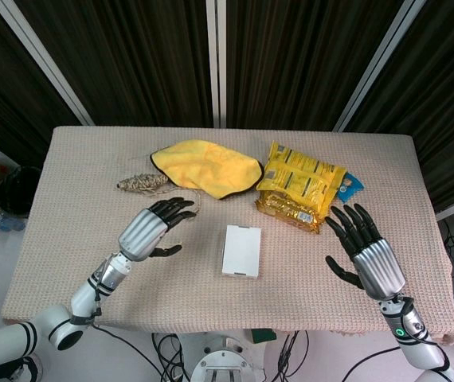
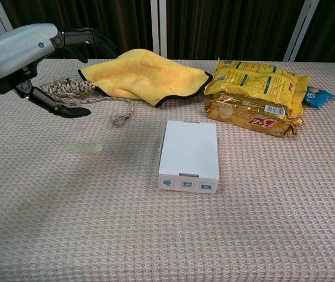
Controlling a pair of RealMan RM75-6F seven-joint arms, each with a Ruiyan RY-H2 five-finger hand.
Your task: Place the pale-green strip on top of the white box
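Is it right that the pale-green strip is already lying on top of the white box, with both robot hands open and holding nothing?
Not quite. The pale-green strip lies flat on the table cloth, apart from the white box and toward the left robot hand, as the chest view shows. The rest holds: the left robot hand and the right robot hand are open and hold nothing.
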